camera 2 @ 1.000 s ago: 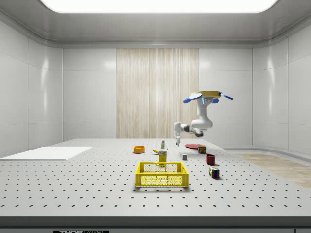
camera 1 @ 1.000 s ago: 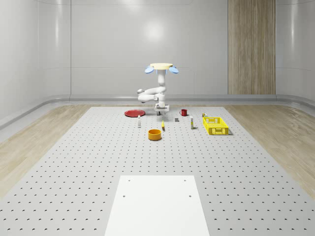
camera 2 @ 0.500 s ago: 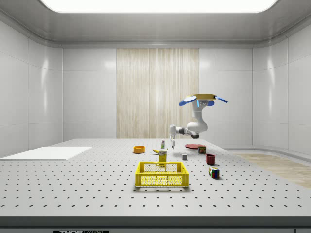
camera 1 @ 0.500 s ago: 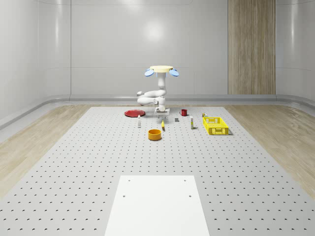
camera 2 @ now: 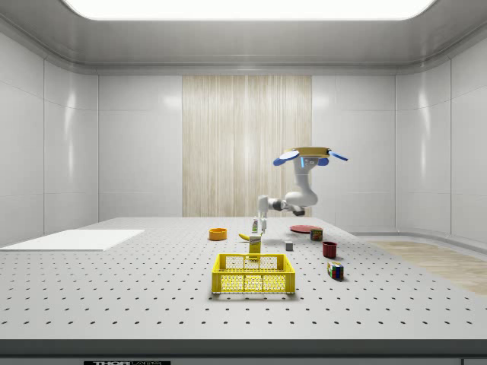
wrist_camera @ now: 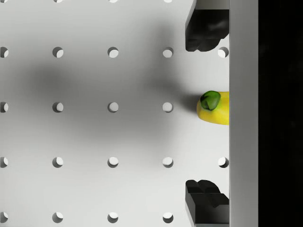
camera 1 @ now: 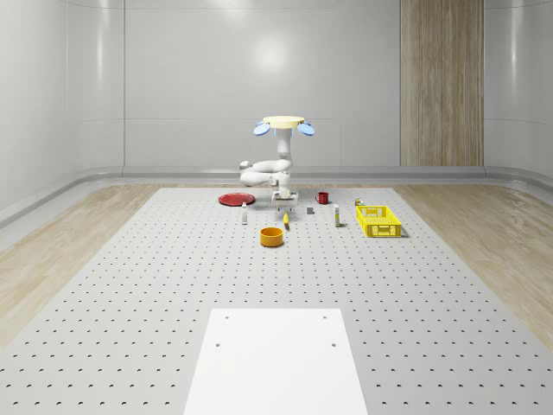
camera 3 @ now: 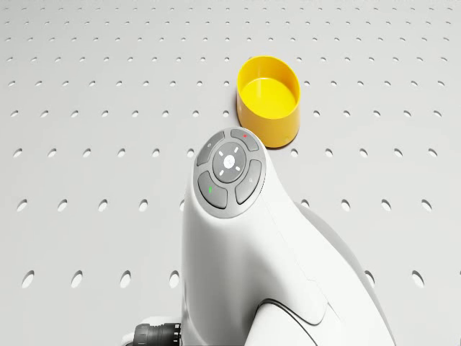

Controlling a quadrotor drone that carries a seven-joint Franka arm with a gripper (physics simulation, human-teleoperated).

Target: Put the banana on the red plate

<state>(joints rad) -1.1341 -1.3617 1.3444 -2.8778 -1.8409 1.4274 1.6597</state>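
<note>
The banana [camera 1: 286,222] lies on the perforated table just behind the orange bowl [camera 1: 272,236]; its green-tipped end [wrist_camera: 214,108] lies in the wrist view. The red plate [camera 1: 235,200] sits further back, toward the whole-scene view's left, and appears as a low red disc [camera 2: 302,229] from the side. The drone [camera 1: 283,123] hovers above the table, well behind the banana. Its arm bends down, and the gripper [camera 1: 284,204] hangs above the banana without touching it. In the wrist view the gripper [wrist_camera: 201,113] is open, one black finger [wrist_camera: 206,28] on either side of the banana's end below.
A yellow basket [camera 1: 378,220] stands at the whole-scene view's right, with a red mug [camera 1: 322,198] and small bottles and blocks nearby. A juice carton [camera 2: 255,243] and a coloured cube [camera 2: 335,270] are close by. A white panel [camera 1: 276,359] lies at the front.
The drone and arm have shifted toward the side view's left, bringing the gripper from near the plate to above the banana. The objects have not moved.
</note>
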